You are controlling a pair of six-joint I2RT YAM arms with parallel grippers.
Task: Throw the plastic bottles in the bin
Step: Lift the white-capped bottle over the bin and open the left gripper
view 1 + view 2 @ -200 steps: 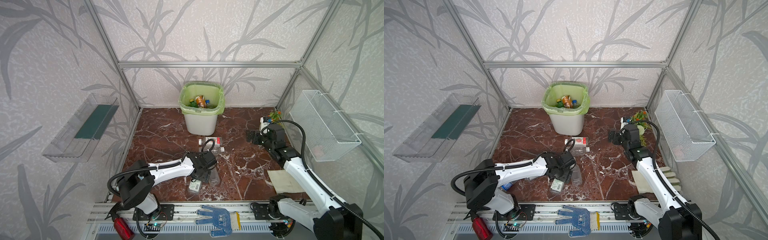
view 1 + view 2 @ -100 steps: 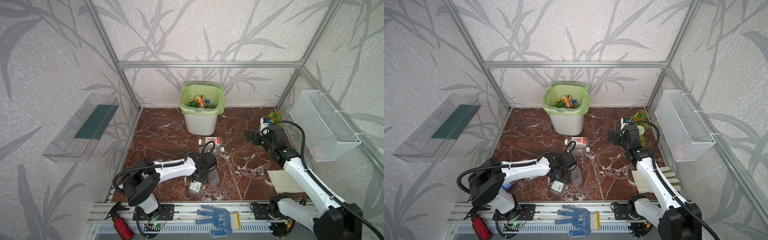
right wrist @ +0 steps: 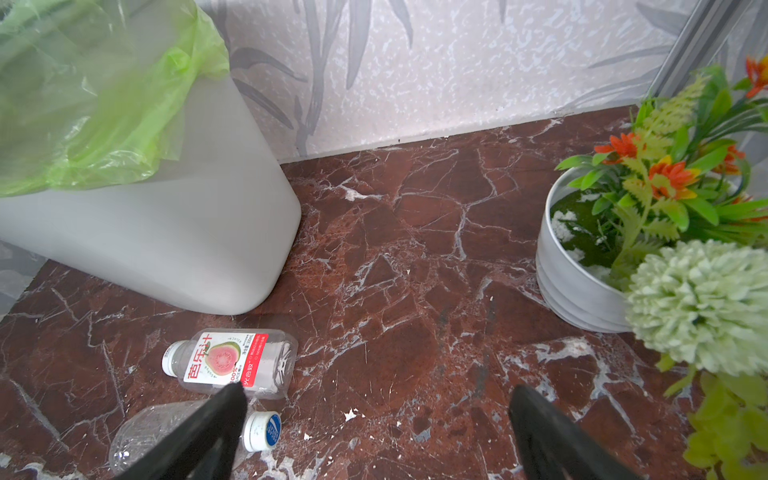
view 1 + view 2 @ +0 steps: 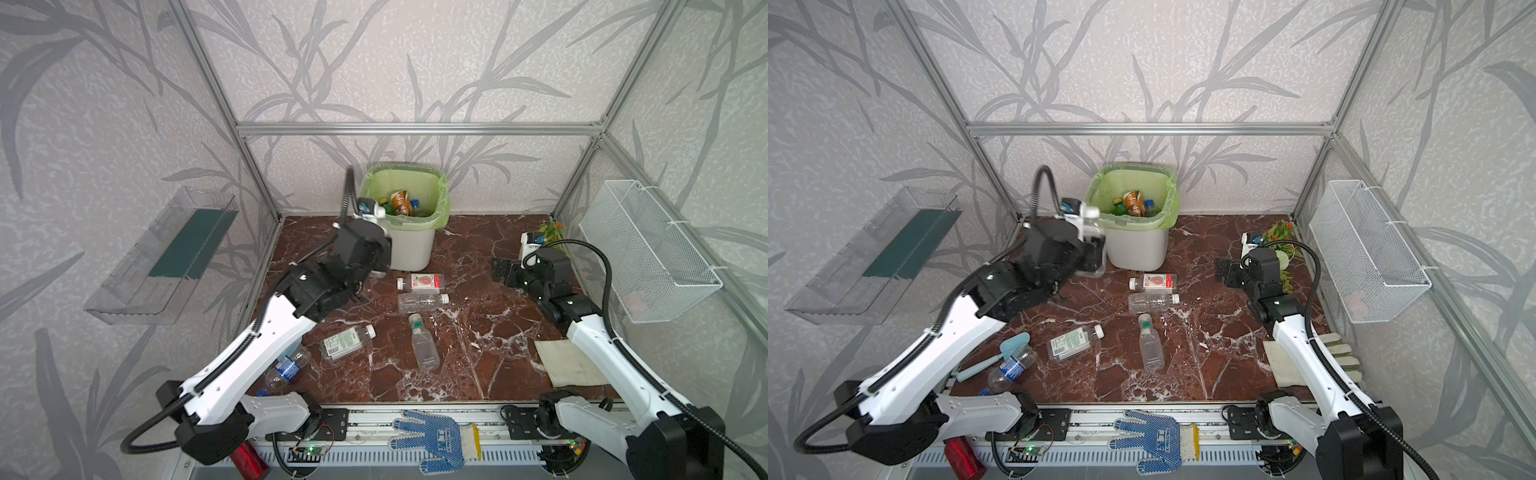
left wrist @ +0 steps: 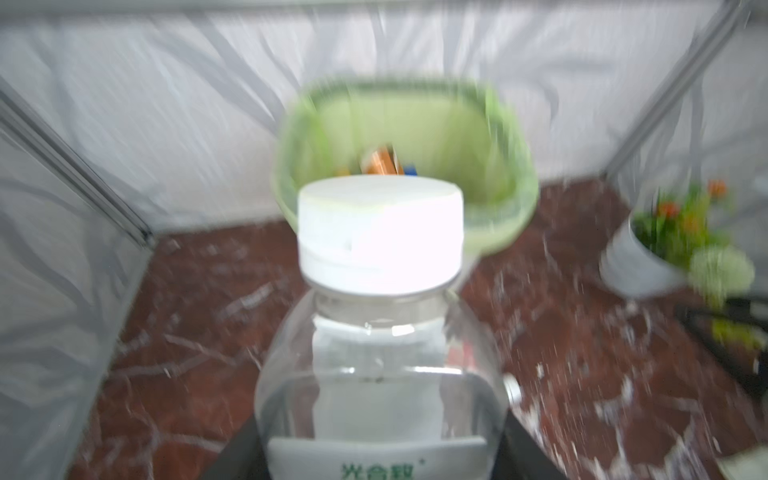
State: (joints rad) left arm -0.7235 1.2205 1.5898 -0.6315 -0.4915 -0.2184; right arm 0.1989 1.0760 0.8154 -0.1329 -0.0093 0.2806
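Left arm came up since a second ago: left gripper [image 4: 1095,251] was down among the bottles at the front of the floor and ended up raised at the left side of the bin [image 4: 411,253]. Right arm hadn't budged.

Bin stood mid-floor near the back wall, green liner folded over the rim. Binned bottles [image 4: 401,203] showed inside: one orange-brown, some green, a blue cap.

Left gripper was clamped on the held bottle [image 5: 380,353]. It was clear with a white cap [image 5: 380,232], cap end up and pointing at the bin's mouth. In both top views the cap sat level with the near-left rim. Over the rim or just outside it, couldn't tell; wrist view was motion-blurred.

Right gripper [image 3: 376,390] hung low over the marble floor [image 4: 478,353] right of the bin, fingers spread wide, nothing between them. Plant pot [image 3: 582,282] stood off to its side.

Five bottles lay flat on the floor:
- Guava-label bottle [image 4: 422,282] lay just in front of the bin.
- Unlabelled clear bottle [image 4: 419,302] lay just beside it, nearer the front.
- Green-capped bottle [image 4: 424,347] came next forward.
- Green-label bottle [image 4: 347,343] lay left of that.
- Blue-label bottle [image 4: 286,368] lay at front left, partly under the left arm.
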